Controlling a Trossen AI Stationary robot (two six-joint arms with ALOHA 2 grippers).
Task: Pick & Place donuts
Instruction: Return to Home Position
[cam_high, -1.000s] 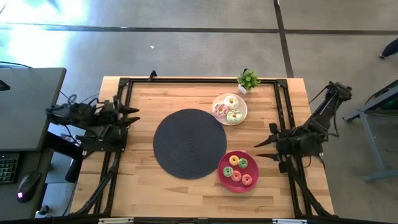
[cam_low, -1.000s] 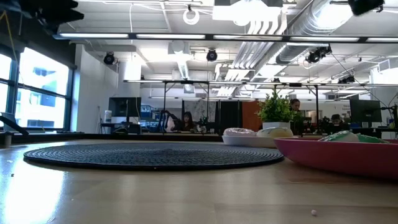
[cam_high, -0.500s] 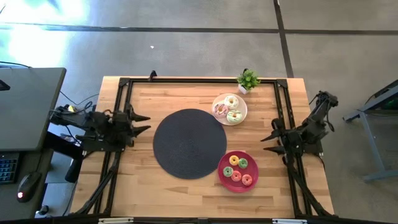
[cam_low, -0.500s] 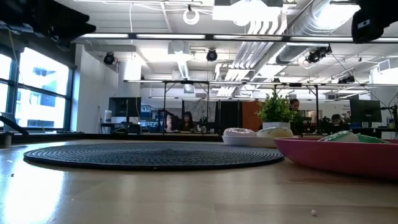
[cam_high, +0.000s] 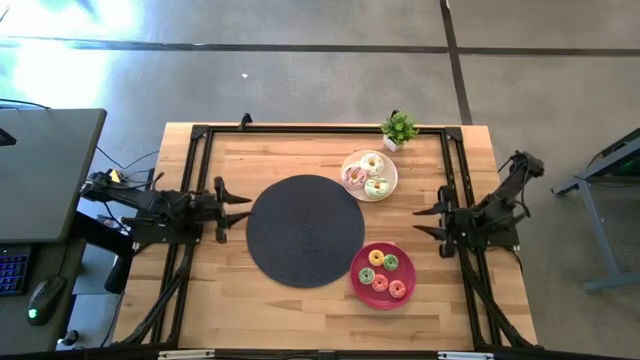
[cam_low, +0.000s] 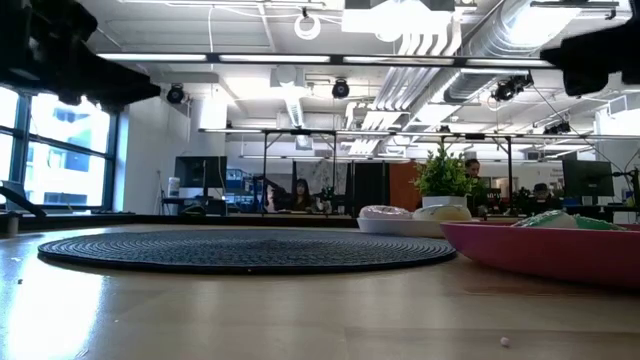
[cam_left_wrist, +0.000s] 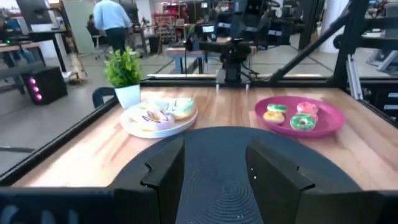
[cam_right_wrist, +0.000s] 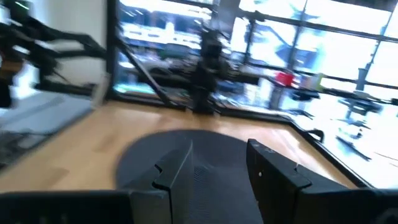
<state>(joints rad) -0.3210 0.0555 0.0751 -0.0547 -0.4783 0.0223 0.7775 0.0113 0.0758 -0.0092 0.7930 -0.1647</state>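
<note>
Sitting just off the mat's right edge, toward its far side: white plate. It is carrying three larger donuts, packed close together: pink-sprinkled donut nearest the mat, white donut behind it, pale green donut on the side away from the mat.

Red plate is lying off the mat's near-right edge, its rim almost meeting the mat. It is holding five tiny donuts in yellow, green and pink-red, spread in a loose single layer.

Count: two plates, eight donuts, every one resting in a plate. One plant is standing beyond the white plate, farther from the mat, at the back edge of the table.

Left gripper is hovering at the mat's left edge, tips pointing in over it, fingers spread apart and gripping nothing. Right gripper is hanging right of the mat, past both plates and level with the gap between them, aiming at the mat. Its fingers are likewise parted, with nothing between them.
</note>
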